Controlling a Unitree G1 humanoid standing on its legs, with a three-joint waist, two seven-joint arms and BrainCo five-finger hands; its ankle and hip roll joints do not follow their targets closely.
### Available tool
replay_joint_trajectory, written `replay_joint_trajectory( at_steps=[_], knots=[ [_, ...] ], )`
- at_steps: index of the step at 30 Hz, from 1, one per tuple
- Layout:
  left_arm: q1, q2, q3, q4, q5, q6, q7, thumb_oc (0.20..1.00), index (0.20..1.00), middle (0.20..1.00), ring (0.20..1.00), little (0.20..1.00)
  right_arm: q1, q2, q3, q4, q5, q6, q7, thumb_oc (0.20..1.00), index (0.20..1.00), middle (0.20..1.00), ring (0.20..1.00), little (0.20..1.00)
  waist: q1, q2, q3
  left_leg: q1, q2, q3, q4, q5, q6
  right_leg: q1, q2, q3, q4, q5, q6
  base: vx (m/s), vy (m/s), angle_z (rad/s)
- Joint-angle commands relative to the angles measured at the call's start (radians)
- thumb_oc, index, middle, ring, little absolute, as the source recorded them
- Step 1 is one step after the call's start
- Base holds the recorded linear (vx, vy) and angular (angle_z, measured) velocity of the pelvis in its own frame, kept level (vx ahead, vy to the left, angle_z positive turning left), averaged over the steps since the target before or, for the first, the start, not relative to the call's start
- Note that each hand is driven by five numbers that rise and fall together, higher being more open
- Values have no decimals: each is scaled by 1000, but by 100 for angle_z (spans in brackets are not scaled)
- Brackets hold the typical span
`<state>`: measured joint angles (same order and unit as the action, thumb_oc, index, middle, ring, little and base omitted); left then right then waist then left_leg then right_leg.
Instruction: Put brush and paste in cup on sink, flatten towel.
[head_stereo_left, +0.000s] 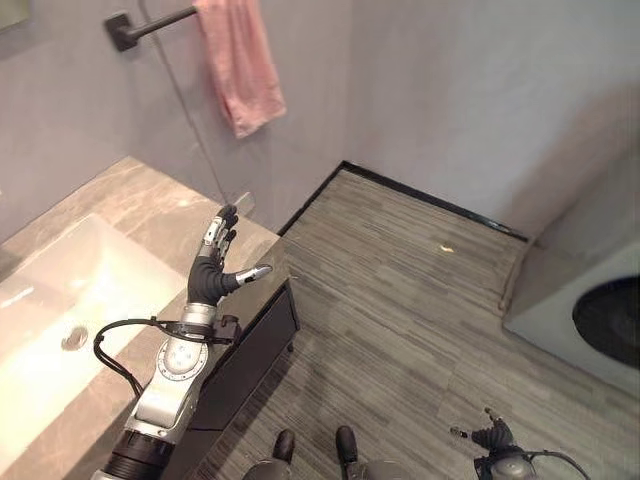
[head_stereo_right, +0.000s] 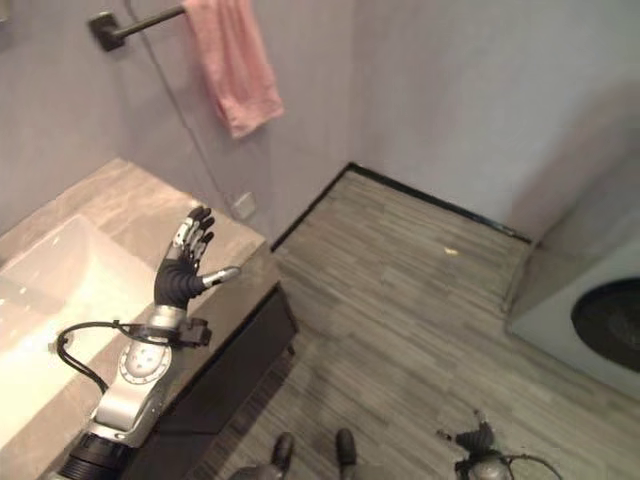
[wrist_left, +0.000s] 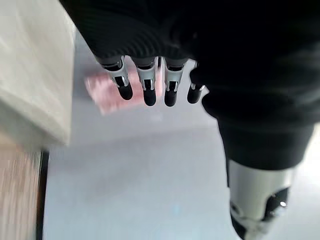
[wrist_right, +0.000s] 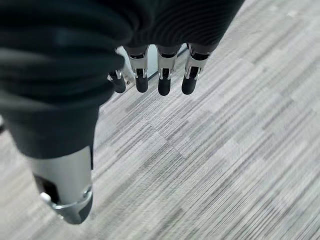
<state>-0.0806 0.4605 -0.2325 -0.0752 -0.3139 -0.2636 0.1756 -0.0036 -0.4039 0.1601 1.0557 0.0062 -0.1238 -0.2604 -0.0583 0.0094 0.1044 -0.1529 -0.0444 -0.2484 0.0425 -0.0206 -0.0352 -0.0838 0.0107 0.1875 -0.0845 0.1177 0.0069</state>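
A pink towel (head_stereo_left: 240, 62) hangs bunched on a dark wall bar (head_stereo_left: 150, 24) above the counter; it also appears as the pink towel (wrist_left: 107, 92) past my left fingers. My left hand (head_stereo_left: 213, 270) is raised over the right end of the stone counter (head_stereo_left: 150, 205), fingers straight, thumb out, holding nothing, well below the towel. My right hand (head_stereo_left: 494, 437) hangs low over the floor at the bottom right, fingers relaxed and empty.
A white basin (head_stereo_left: 60, 300) is set in the counter, with a dark cabinet (head_stereo_left: 255, 345) under its right end. A white appliance with a round dark door (head_stereo_left: 600, 315) stands at the right. Striped grey floor (head_stereo_left: 400, 290) lies between them.
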Motion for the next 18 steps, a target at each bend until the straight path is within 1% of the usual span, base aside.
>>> replay_joint_trajectory(
  at_steps=[1,2,3,4,5,6,7,8,9,10,11,12,13,14,15,16,18],
  knots=[
    [-4,18,-35,-34,-32,-66,-64,1000,1000,1000,1000,1000,-1,8,3,-12,49,-49,10,1000,1000,1000,1000,1000,-4,-29,14,43,-31,110,33,-19,38,-8,-67,4,45,-30,134,28,226,-76],
    [-4,18,-36,-32,-33,-67,-65,1000,1000,1000,1000,1000,1,7,2,-14,49,-48,11,1000,1000,1000,1000,1000,1,-30,14,46,-30,115,32,-20,38,-7,-67,9,45,-29,135,20,231,-86],
    [4,28,-42,-34,-27,-65,-74,1000,1000,1000,1000,1000,2,7,5,-33,51,-53,20,1000,1000,1000,1000,1000,-4,-28,17,50,-30,131,26,-20,44,-17,-70,27,46,-21,143,2,135,-91],
    [13,39,-50,-30,-22,-64,-81,1000,1000,1000,1000,1000,-1,8,10,-46,50,-57,29,1000,1000,1000,1000,1000,-5,-26,17,55,-29,155,16,-23,51,-32,-74,47,47,-10,155,1,199,-106],
    [17,46,-60,-27,-16,-62,-85,1000,1000,1000,1000,1000,-4,9,16,-55,43,-57,31,1000,1000,1000,1000,1000,2,-25,17,58,-28,183,7,-25,57,-46,-79,62,45,-1,167,-14,153,-100],
    [23,54,-67,-26,-11,-61,-86,1000,1000,1000,1000,1000,-14,12,24,-63,32,-56,31,1000,1000,1000,1000,1000,6,-26,21,58,-25,207,3,-26,63,-68,-84,64,53,15,179,-85,67,-109],
    [36,82,-62,-27,-2,-49,-83,1000,1000,1000,1000,1000,-48,24,39,-84,8,-54,24,1000,1000,1000,1000,1000,58,-17,32,55,13,284,-3,-37,57,-87,-143,-133,55,16,173,-93,1,-99],
    [36,83,-61,-28,-2,-48,-83,1000,1000,1000,1000,1000,-49,25,39,-84,8,-54,23,1000,1000,1000,1000,1000,56,-19,32,52,12,282,-2,-34,57,-89,-144,-134,54,18,173,-96,12,-164],
    [46,86,-69,-18,9,-44,-88,1000,1000,1000,1000,1000,-61,35,58,-94,-13,-53,25,1000,1000,1000,1000,1000,65,-19,18,57,25,321,-13,-32,54,-78,-173,-265,65,16,165,-22,33,-175],
    [46,86,-70,-17,9,-45,-88,1000,1000,1000,1000,1000,-61,35,58,-94,-13,-52,25,1000,1000,1000,1000,1000,63,-19,19,59,25,320,-14,-31,54,-77,-173,-266,65,15,165,-14,68,-144],
    [44,86,-76,-7,12,-44,-89,1000,1000,1000,1000,1000,-59,39,67,-100,-19,-54,29,1000,1000,1000,1000,1000,61,-22,12,67,27,335,-16,-31,55,-66,-174,-278,76,10,165,20,58,-51],
    [42,72,-85,12,10,-32,-95,1000,1000,1000,1000,1000,-41,40,80,-91,-30,-50,40,1000,1000,1000,1000,1000,63,-31,-9,86,21,352,-12,-33,54,-20,-168,-273,75,-9,162,20,58,-4],
    [42,72,-85,12,10,-32,-95,1000,1000,1000,1000,1000,-41,40,80,-91,-30,-50,40,1000,1000,1000,1000,1000,63,-31,-8,87,21,352,-11,-33,54,-18,-168,-273,74,-9,162,56,-16,-29],
    [43,54,-92,37,7,-22,-102,1000,1000,1000,1000,1000,-21,36,85,-94,-36,-47,44,1000,1000,1000,1000,1000,65,-36,-28,101,21,351,0,-37,44,12,-174,-272,42,-6,161,39,-41,-27],
    [43,54,-92,37,7,-22,-102,1000,1000,1000,1000,1000,-20,35,85,-94,-36,-46,44,1000,1000,1000,1000,1000,65,-36,-28,102,21,351,0,-37,44,13,-174,-273,41,-6,161,56,-80,-27],
    [42,50,-95,47,15,-16,-100,1000,1000,1000,1000,1000,-14,32,87,-97,-37,-45,48,1000,1000,1000,1000,1000,62,-37,-35,113,25,353,-2,-37,41,20,-170,-275,31,-3,158,50,-148,-6],
    [53,40,-101,87,43,7,-100,1000,1000,1000,1000,1000,15,20,91,-113,-38,-44,62,1000,1000,1000,1000,1000,56,-47,-48,137,50,348,1,-31,28,46,-141,-275,18,-17,142,67,-220,-5]
  ],
)
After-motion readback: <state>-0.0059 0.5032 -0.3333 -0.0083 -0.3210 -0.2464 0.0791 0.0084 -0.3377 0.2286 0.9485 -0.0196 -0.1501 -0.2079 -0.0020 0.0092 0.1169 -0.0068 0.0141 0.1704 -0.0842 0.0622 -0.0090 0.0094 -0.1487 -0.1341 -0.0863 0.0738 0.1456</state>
